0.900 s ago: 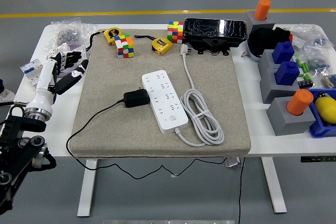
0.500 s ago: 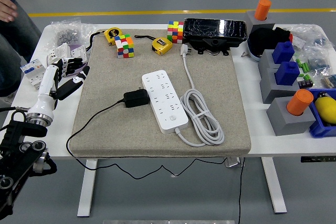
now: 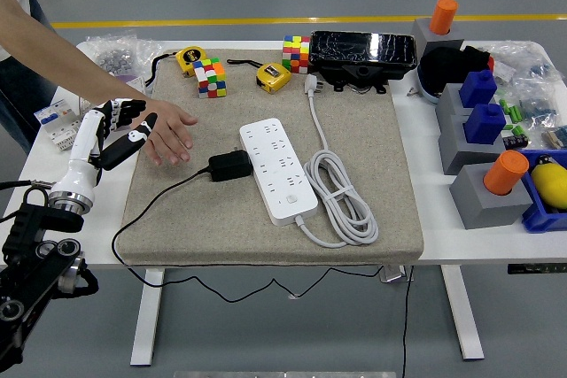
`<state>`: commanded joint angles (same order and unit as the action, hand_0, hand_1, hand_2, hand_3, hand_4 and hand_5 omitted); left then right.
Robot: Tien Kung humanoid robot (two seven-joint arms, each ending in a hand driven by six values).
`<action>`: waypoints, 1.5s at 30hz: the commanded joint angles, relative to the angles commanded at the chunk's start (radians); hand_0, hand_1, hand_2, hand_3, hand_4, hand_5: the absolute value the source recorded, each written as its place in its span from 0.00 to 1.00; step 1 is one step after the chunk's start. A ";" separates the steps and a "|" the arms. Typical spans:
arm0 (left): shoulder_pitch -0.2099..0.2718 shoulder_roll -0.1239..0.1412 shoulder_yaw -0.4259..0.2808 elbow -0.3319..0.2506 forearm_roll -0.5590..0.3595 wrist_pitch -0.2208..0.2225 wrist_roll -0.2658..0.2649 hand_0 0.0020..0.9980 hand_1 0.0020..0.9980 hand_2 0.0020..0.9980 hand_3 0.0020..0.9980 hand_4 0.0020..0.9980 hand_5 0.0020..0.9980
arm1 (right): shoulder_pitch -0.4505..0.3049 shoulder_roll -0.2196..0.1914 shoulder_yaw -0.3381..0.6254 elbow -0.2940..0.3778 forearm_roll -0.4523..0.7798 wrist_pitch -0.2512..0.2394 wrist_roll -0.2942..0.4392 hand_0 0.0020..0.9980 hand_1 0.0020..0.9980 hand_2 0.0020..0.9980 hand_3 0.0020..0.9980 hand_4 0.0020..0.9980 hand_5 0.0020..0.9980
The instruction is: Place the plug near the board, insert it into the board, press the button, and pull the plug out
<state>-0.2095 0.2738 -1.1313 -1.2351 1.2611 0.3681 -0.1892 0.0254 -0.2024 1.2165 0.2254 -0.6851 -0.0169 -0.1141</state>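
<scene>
— Robot hand [image 3: 120, 126] on my left hovers at the mat's [image 3: 177, 219] left edge with fingers loosely spread, holding nothing. No right arm shows anywhere.

— Where's the plug?

— Plug [image 3: 229, 165] lies flat on the mat, just beside the board's [image 3: 277, 168] left edge, pins facing the desk's back. I can't tell whether plug and board touch. Its black cord [image 3: 133, 227] trails left and off the desk's [image 3: 53, 143] front.

— So which step are we on?

— The first, I judge: nothing is grasped yet, and the plug is not in a socket. Next I need to reach right across the mat and take the plug by its body, leaving the pins free to line up with a socket.

— Anything in the way?

— A person's hand [image 3: 168, 135] rests open on the mat between my robot hand and the plug. I'd wait for it to clear.

— What's hard to see?

— The button [image 3: 290, 204] near the board's front end is small; I can't read its state. The person's hand is partly hidden behind my fingers.
</scene>
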 joint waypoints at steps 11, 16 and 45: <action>-0.010 -0.001 0.003 -0.003 -0.002 0.001 -0.001 0.76 0.75 0.72 0.65 0.74 0.45 | 0.004 -0.001 -0.007 -0.006 0.008 0.003 -0.002 0.54 0.65 0.65 0.56 0.90 0.42; -0.017 -0.001 0.013 -0.002 -0.005 0.000 0.000 0.76 0.75 0.72 0.65 0.74 0.44 | 0.009 -0.003 -0.019 -0.011 0.018 0.005 -0.003 0.54 0.65 0.65 0.56 0.90 0.42; -0.057 0.025 -0.019 -0.009 -0.013 0.000 -0.002 0.76 0.75 0.72 0.66 0.74 0.44 | 0.064 -0.026 -0.083 0.010 0.028 0.008 -0.003 0.54 0.65 0.65 0.56 0.90 0.42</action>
<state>-0.2661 0.2984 -1.1506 -1.2443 1.2477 0.3686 -0.1915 0.0899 -0.2283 1.1334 0.2354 -0.6571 -0.0087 -0.1171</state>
